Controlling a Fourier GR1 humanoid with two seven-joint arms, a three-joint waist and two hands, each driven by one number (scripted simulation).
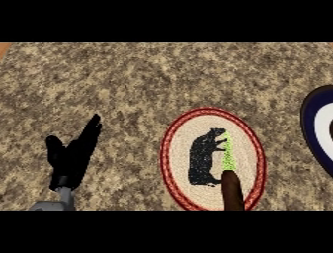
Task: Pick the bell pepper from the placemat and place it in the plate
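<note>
Head view, bell pepper (pixel 228 157) on placemat (pixel 251 148), plate (pixel 316 123) right, left hand (pixel 72 154) open

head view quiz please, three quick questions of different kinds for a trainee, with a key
1. True or false: the bell pepper lies in the plate.
2. Which hand rests open on the counter, left of the placemat? A) left hand B) right hand
3. Fill in: the plate shows at the view's ___ edge.

Key: 1 false, it is over the placemat; 2 A; 3 right.
</note>
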